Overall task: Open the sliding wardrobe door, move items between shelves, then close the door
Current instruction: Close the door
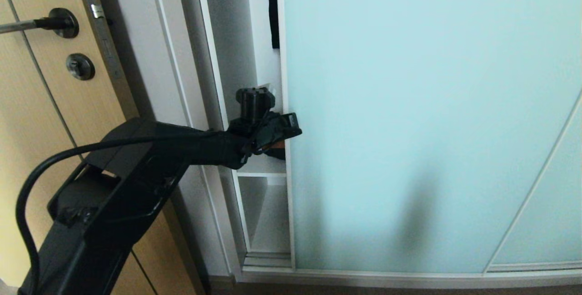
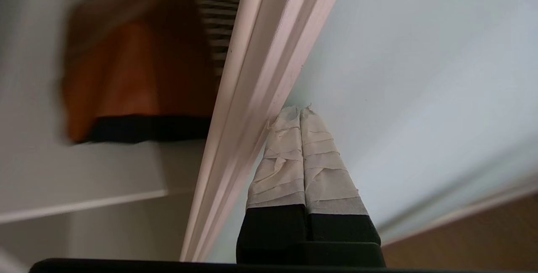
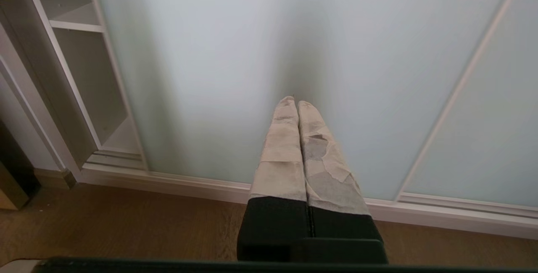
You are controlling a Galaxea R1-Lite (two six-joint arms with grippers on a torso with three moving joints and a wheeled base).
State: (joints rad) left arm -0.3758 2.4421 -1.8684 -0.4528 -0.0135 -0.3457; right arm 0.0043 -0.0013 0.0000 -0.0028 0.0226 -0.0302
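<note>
Door [image 1: 432,117] — the frosted sliding panel — covers most of the wardrobe, with only a narrow gap open at its left edge. The left gripper [image 2: 300,111] has its taped jaws pressed closed on nothing, their tips against the glass just beside the door's frame [image 2: 256,96].

What could go wrong: the closed tips bear on smooth glass with only a shallow frame lip to catch, so I judge they may skid across the panel and the door stall. If they slip off the edge into the gap, they could strike the cushion [image 2: 134,67], which sits on a shelf [image 2: 84,176] just inside the door's edge. Pushing at an angle might also bind the door in its bottom track [image 3: 252,186].

Count: one door being worked, with a second panel [image 1: 545,204] overlapping at its right; one cushion; two shelf boards visible in the gap; one dark garment [image 1: 272,8] hanging above the cushion; one wooden room door [image 1: 50,104] left of the wardrobe. The right gripper [image 3: 297,104], jaws closed and empty, hangs before the door's lower glass.
</note>
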